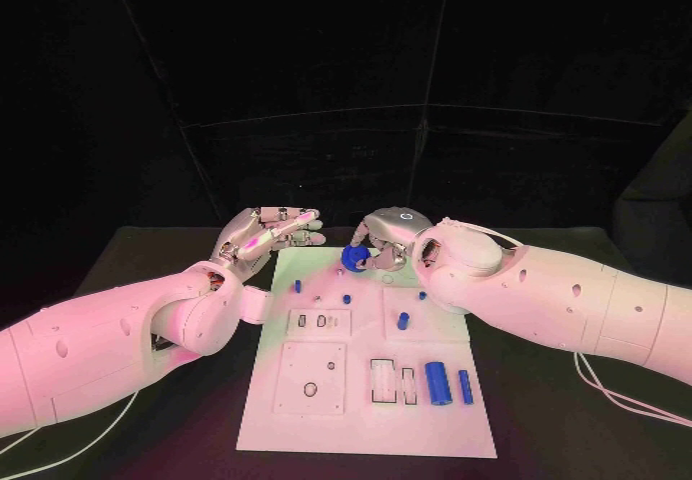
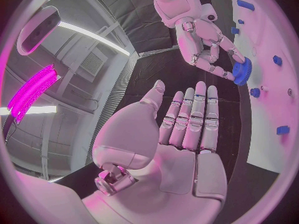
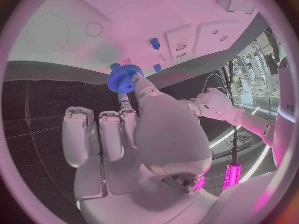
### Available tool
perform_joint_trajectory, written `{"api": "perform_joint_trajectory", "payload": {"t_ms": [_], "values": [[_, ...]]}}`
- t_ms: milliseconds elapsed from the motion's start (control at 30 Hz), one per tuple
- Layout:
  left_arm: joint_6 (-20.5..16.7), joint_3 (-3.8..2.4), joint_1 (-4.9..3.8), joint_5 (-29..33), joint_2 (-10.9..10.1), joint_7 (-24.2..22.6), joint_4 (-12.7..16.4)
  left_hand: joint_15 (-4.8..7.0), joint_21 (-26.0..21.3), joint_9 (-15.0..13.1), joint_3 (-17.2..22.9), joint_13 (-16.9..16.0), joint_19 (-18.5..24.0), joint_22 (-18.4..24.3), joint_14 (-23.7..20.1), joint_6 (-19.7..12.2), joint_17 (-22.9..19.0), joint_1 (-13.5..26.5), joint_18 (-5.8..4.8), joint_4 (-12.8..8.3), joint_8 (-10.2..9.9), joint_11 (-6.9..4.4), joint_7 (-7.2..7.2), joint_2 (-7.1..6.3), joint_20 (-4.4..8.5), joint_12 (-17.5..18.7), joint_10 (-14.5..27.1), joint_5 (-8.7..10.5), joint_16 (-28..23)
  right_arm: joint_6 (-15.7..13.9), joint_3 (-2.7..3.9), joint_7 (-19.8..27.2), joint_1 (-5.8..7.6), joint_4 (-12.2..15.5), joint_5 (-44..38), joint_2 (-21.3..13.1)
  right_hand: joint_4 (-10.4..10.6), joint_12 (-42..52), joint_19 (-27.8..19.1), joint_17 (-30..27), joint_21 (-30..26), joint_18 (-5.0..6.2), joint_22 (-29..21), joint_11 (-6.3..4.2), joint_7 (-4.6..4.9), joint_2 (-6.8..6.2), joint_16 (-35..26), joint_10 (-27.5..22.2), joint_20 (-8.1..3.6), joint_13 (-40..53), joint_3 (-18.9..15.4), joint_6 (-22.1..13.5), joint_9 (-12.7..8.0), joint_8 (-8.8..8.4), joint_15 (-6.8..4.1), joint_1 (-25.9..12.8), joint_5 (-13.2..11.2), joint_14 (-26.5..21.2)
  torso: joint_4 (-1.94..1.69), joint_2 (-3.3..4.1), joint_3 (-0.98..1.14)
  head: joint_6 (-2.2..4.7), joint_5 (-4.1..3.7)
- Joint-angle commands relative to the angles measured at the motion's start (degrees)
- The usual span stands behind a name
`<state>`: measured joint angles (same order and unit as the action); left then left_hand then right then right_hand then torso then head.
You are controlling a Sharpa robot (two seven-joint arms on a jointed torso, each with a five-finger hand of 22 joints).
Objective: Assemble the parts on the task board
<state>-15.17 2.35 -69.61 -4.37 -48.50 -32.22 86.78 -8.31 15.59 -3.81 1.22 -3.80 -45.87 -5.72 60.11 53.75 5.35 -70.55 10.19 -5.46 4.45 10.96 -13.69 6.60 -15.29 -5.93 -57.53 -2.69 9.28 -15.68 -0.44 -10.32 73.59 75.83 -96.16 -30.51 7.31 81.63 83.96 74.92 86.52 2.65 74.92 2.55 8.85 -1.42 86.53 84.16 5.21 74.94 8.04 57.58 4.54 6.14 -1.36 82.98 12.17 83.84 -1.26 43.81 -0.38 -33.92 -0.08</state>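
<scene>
A black table stands before a dark backdrop, and on its middle lies the white task board.

At the far edge of the board, about 12 o'clock from its centre, a blue gear is held by the right hand. In the right wrist view the gear is pinched between the thumb and one finger of that hand, at the rim of the board; the other fingers are curled beside it. The left wrist view shows the same gear at the fingertips of the right hand.

On the board, two small blue pegs stand at about 10 o'clock from the centre. A short blue piece lies near the middle. Toward 5 o'clock, a thick blue cylinder and a thin blue cylinder lie side by side, beside two rectangular slots.

The left hand is at the far left corner of the board, about 11 o'clock. It holds nothing; in the left wrist view its palm is flat, and the fingers are straight and lie close together.
</scene>
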Motion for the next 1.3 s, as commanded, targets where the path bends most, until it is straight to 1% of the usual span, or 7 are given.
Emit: {"api": "perform_joint_trajectory", "payload": {"t_ms": [33,333,567,767,933,1133,1300], "values": [[0.58,-0.04,-0.08,-0.25,0.04,-0.28,0.11,-0.25,-0.23,0.03,0.16,0.04,-0.32,0.1,0.11,-0.31,-0.09,-0.48,0.4,-0.29,-0.25,0.13,-0.7,0.31,0.12,0.2,0.01,-0.28,-0.23,-0.82,0.01,-0.91,-0.15,-1.02,-1.9,1.22,0.42,-0.38,0.22,7.18,0.31,-0.82,7.39,-0.07,-1.56,0.14,0.26,0.12,-0.22,6.01,0.82,3.52,0.27,0.75,-0.15,-0.36,-0.36,4.53,0.06,0.04,0.04,-0.11,0.11],[0.53,-0.04,-0.09,-0.25,0.25,-0.3,-0.03,-0.25,-0.23,0.03,0.22,0.03,-0.34,0.11,0.13,-0.31,-0.09,-0.52,0.4,-0.34,-0.26,0.13,-0.69,0.34,0.13,0.21,-0.01,-0.28,-0.24,1.44,-0.03,-1.37,-1.47,-5.22,-2.46,5.43,0.46,-0.47,0.25,7.11,0.33,-0.83,7.44,-0.05,-1.51,0.04,0.22,0.06,-0.2,5.95,1.03,3.41,0.19,0.58,-0.12,-0.69,-0.56,4.51,0.08,0.03,0.08,-0.31,0.22],[0.47,-0.04,-0.09,-0.25,0.2,-0.3,-0.09,-0.25,-0.23,0.03,0.22,0.03,-0.34,0.11,0.13,-0.31,-0.09,-0.52,0.4,-0.34,-0.26,0.13,-0.69,0.34,0.13,0.21,-0.01,-0.28,-0.24,2.22,-0.04,-1.58,-2.02,-6.87,-2.69,6.86,0.49,-0.77,0.24,6.98,0.33,-0.83,7.43,0.0,-1.45,-0.13,0.16,-0.14,-0.17,5.68,1.17,3.28,0.1,0.39,-0.07,-1.04,-0.75,4.49,0.09,0.05,0.16,-0.41,0.38],[0.47,-0.05,-0.09,-0.25,0.3,-0.31,-0.19,-0.25,-0.23,0.03,0.22,0.03,-0.34,0.11,0.13,-0.31,-0.09,-0.52,0.4,-0.34,-0.26,0.13,-0.69,0.34,0.13,0.21,-0.01,-0.28,-0.24,1.96,-0.05,-2.0,-2.26,-7.99,-2.99,8.16,0.46,-1.1,0.22,6.99,0.31,-0.83,7.43,0.16,-1.23,-0.48,0.15,-0.38,-0.07,5.43,1.5,2.73,-0.12,-0.13,0.08,-1.54,-0.88,4.49,0.09,0.03,0.09,-0.37,0.41],[0.48,-0.05,-0.09,-0.25,0.37,-0.31,-0.21,-0.25,-0.23,0.03,0.22,0.03,-0.34,0.11,0.13,-0.31,-0.09,-0.52,0.4,-0.34,-0.26,0.13,-0.69,0.34,0.13,0.21,-0.01,-0.28,-0.24,1.98,-0.05,-2.21,-2.32,-8.47,-3.23,8.76,0.59,-1.37,0.2,6.95,0.3,-0.83,7.42,0.5,-0.82,-1.1,0.12,-0.55,0.13,5.24,1.54,1.86,-0.39,-0.9,0.34,-2.45,-1.39,4.48,0.1,0.05,0.07,-0.51,0.44],[0.37,-0.05,-0.09,-0.26,0.37,-0.2,-0.22,-0.25,-0.25,0.03,0.31,0.03,-0.36,0.14,0.14,-0.3,-0.1,-0.54,0.39,-0.45,-0.28,0.13,-0.69,0.36,0.14,0.26,-0.02,-0.28,-0.29,2.67,-0.05,-2.31,-2.35,-8.76,-3.32,9.14,1.34,-2.17,0.11,6.92,0.24,-0.8,7.32,1.1,-0.23,-2.61,0.09,-1.08,0.63,4.54,0.26,0.19,-0.67,-2.16,0.88,-4.88,-1.72,4.47,0.13,0.0,0.07,-0.41,0.39],[0.36,-0.05,-0.09,-0.26,0.39,-0.14,-0.19,-0.25,-0.25,0.03,0.33,0.04,-0.37,0.15,0.14,-0.3,-0.11,-0.55,0.39,-0.47,-0.28,0.13,-0.69,0.37,0.14,0.27,-0.02,-0.28,-0.3,3.51,-0.06,-3.27,-2.36,-9.07,-3.4,9.27,1.93,-3.29,-0.12,6.44,0.09,-0.73,7.05,1.58,0.26,-3.3,-0.14,-1.88,1.04,3.54,-1.17,-2.29,-0.81,-2.67,1.29,-6.4,-3.44,4.35,0.1,0.02,0.09,-0.47,0.46]]}}
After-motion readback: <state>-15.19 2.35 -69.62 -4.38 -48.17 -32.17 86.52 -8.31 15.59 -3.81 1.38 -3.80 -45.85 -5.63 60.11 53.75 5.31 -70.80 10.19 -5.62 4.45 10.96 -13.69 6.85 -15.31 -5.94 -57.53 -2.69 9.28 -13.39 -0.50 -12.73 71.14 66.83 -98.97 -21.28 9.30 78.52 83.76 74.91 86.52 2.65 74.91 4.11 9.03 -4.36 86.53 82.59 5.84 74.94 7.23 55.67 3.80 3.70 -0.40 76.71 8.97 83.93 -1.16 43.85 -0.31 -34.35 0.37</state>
